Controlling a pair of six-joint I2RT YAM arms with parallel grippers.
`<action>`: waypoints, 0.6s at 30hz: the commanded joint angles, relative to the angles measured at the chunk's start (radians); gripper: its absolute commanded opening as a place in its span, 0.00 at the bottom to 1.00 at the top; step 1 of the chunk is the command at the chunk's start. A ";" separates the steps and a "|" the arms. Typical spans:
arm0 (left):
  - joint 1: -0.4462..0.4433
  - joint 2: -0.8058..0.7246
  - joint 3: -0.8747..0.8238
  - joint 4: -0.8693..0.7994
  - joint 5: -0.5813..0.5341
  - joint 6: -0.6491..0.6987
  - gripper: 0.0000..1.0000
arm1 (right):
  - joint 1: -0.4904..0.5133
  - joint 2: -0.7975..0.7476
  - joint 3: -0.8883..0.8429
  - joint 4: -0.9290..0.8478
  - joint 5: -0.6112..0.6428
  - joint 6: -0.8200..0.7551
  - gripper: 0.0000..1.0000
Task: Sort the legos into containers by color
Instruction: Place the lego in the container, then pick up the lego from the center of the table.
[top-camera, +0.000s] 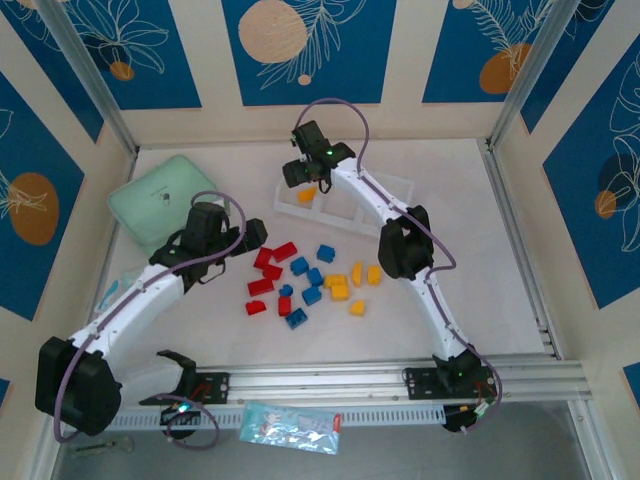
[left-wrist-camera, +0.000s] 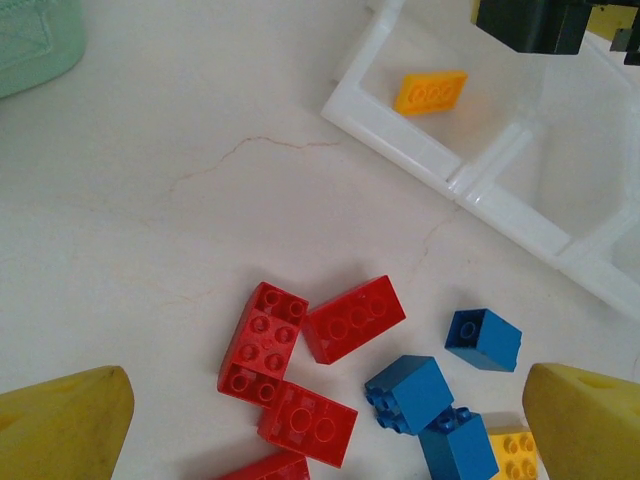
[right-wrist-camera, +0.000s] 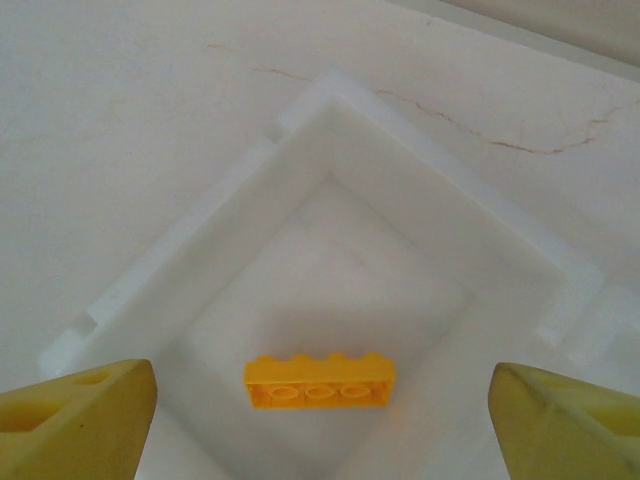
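A rounded, smooth mint-green case (top-camera: 160, 205) lies at the far left of the pale tabletop (top-camera: 240, 175). Next to it, the left jaws hang over the loose legos (top-camera: 313, 295), spread wide and holding nothing. The left wrist view shows their yellow fingers (left-wrist-camera: 62, 425) at both lower corners. Below them lie glossy, studded red bricks (left-wrist-camera: 265, 345) pointing every way, then blue bricks (left-wrist-camera: 410, 390). In the top view, yellow bricks (top-camera: 345, 285) end the scatter on the right.

Beyond stands the translucent white tray (top-camera: 385, 195), its long axis running left to right. One yellow brick (right-wrist-camera: 319, 382) lies in the leftmost compartment, clear of the walls, its long axis across the right wrist view. That view shows three round hollows on its face, too small to make out from above. The right jaws hover over it with their yellow fingers (right-wrist-camera: 75, 420) wide apart, gripping nothing.
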 joint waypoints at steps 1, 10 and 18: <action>0.014 0.005 0.038 0.006 0.044 0.014 0.99 | 0.015 -0.119 -0.042 -0.030 -0.013 0.005 0.87; -0.014 -0.038 -0.004 0.005 0.154 -0.013 0.99 | 0.013 -0.535 -0.572 0.023 -0.087 0.181 0.88; -0.130 -0.061 -0.057 0.007 0.157 -0.042 0.99 | 0.015 -0.818 -0.990 -0.019 -0.109 0.275 0.85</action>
